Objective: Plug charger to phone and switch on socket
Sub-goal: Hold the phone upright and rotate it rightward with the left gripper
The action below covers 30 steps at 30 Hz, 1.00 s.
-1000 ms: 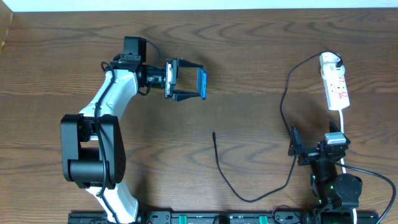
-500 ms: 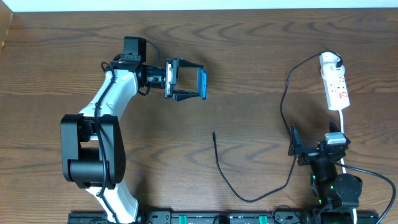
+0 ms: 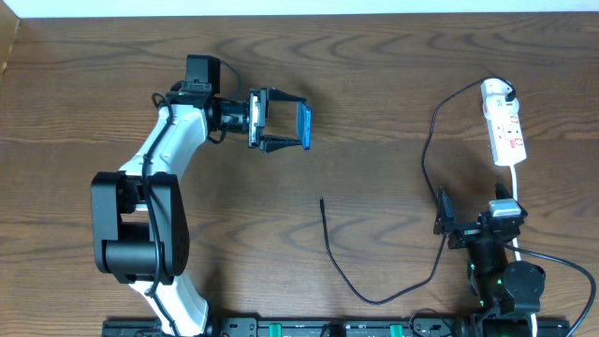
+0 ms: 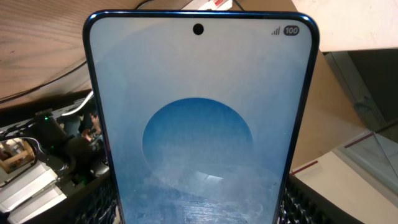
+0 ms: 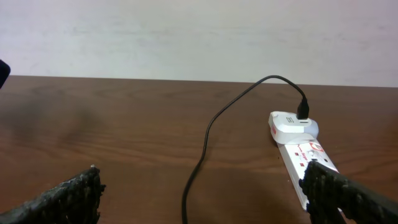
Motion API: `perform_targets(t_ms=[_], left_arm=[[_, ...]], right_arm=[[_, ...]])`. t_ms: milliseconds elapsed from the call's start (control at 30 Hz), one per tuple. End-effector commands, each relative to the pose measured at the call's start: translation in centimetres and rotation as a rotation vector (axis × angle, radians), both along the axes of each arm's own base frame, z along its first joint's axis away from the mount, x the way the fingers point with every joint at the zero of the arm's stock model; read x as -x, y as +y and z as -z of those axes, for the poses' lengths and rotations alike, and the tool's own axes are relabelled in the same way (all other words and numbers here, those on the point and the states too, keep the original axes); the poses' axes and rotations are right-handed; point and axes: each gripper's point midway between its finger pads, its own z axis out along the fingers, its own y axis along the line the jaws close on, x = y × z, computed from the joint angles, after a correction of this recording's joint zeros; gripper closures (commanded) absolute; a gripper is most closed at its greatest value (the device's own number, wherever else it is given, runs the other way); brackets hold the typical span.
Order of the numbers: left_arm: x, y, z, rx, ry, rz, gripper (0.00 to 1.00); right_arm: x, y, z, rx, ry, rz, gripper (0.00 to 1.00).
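Left fingers (image 3: 278, 143) clamp the phone (image 3: 305, 125) by its long edges, upright over the left half of the table (image 3: 393, 75). The screen faces the wrist camera, probably staged for plugging, though no port shows. Right fingers (image 5: 346, 197) are spread wide and empty, near the socket (image 3: 505, 126). Charger (image 3: 342, 276) tip lies loose mid-table, well apart from both. Plugging not begun.

1 phone (image 3: 304, 125), 1 charger (image 3: 334, 259), 1 socket (image 3: 505, 126)

Dark brown wood-grain table (image 3: 393, 84); plain white wall (image 5: 186, 37) behind its far edge; black mounting rail (image 3: 374, 329) along near edge.
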Motion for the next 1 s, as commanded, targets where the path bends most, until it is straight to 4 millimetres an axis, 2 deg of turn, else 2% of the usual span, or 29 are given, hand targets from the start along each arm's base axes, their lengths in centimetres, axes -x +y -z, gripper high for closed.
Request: perform_targets(t_ms=[0, 967], left_arm=[[0.56, -0.01, -2.28, 0.058, -0.027, 0.021, 0.93], [0.55, -0.01, -2.27, 0.057, -0.038, 0.022, 0.93]], right_arm=[[0.04, 0.16, 0.03, -0.003, 0.0, -0.005, 0.01], [0.04, 0.16, 0.03, -0.003, 0.0, -0.005, 0.01]])
